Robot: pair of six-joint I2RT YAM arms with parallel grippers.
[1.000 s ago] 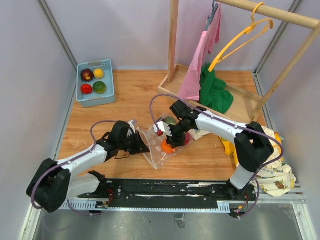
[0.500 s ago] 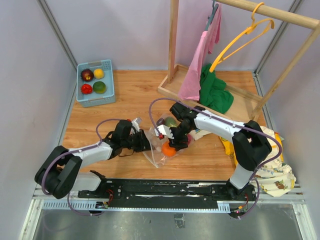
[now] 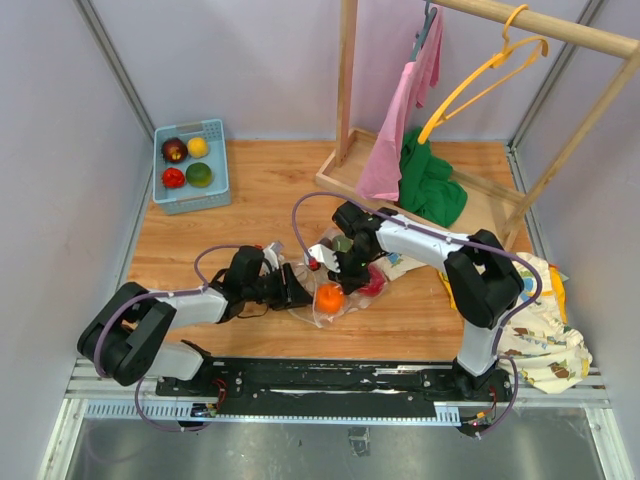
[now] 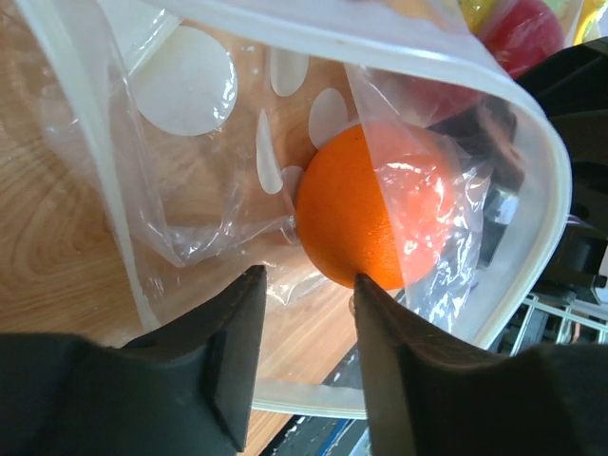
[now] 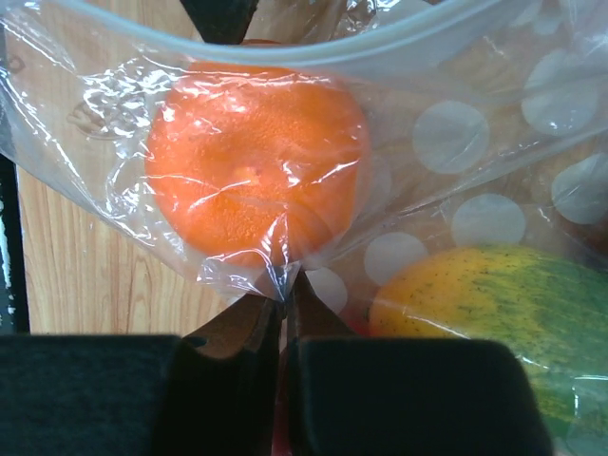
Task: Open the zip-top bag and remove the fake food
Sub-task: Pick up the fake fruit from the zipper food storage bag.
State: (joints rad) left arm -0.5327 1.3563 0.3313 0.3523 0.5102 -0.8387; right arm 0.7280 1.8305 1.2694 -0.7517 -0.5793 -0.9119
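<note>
The right tool [image 5: 283, 296] has just pinched together on the film of the zip-top bag [image 4: 180, 199] mid-counter [image 3: 250, 190]. The left tool [image 4: 304, 277], jaws newly parted, has edged up to the orange [image 4: 366, 223] at the bag's mouth. A red piece [image 4: 522, 38] and a yellow-green piece [image 5: 475, 304] of fake food are still bagged, and clinging plastic bars the way. A blue basket [image 3: 192, 206] sits far left.
</note>
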